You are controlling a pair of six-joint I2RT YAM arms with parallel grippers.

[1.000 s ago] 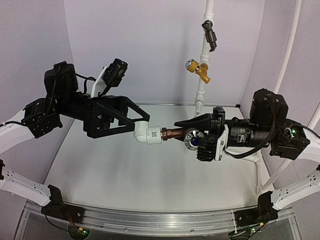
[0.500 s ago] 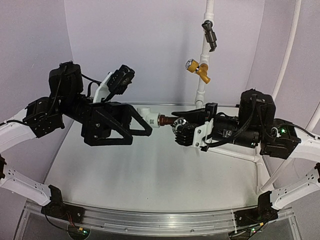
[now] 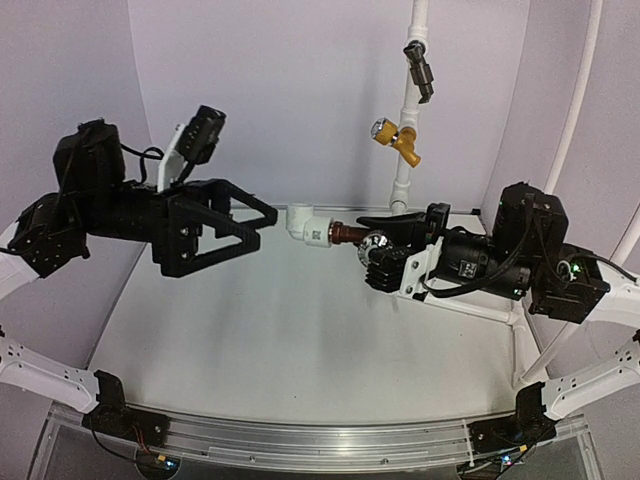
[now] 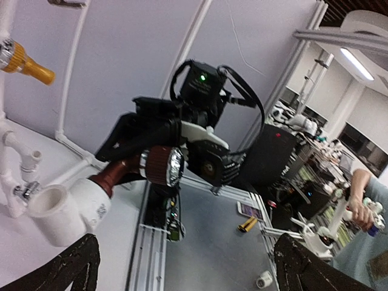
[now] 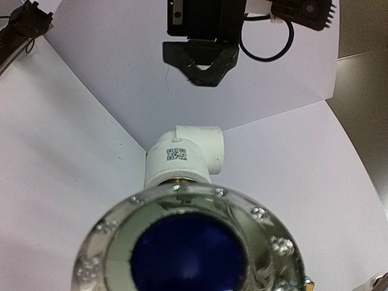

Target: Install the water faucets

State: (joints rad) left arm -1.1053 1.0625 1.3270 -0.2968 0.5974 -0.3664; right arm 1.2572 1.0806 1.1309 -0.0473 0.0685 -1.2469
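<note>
The water faucet [image 3: 352, 237], a reddish-brown tap with a round knob, is screwed into a white elbow fitting [image 3: 307, 226] and hangs in mid-air above the table's middle. My right gripper [image 3: 392, 250] is shut on the knob end. My left gripper [image 3: 264, 228] stands open just left of the elbow, apart from it. In the left wrist view the elbow [image 4: 66, 206] and knob [image 4: 165, 165] sit upper left of the wide-spread fingertips [image 4: 76, 267]. The right wrist view is filled by the blue-centred knob [image 5: 191, 254], with the elbow [image 5: 185, 154] behind it.
A white upright pipe [image 3: 403, 185] at the back carries a yellow-brass valve [image 3: 397, 137] and a dark valve [image 3: 420, 68]. More white pipe [image 3: 575, 110] runs along the right wall. An aluminium rail [image 3: 300, 440] lines the near edge.
My left gripper is still open and has drawn back to the left. The right gripper still holds the faucet, now shifted slightly right.
</note>
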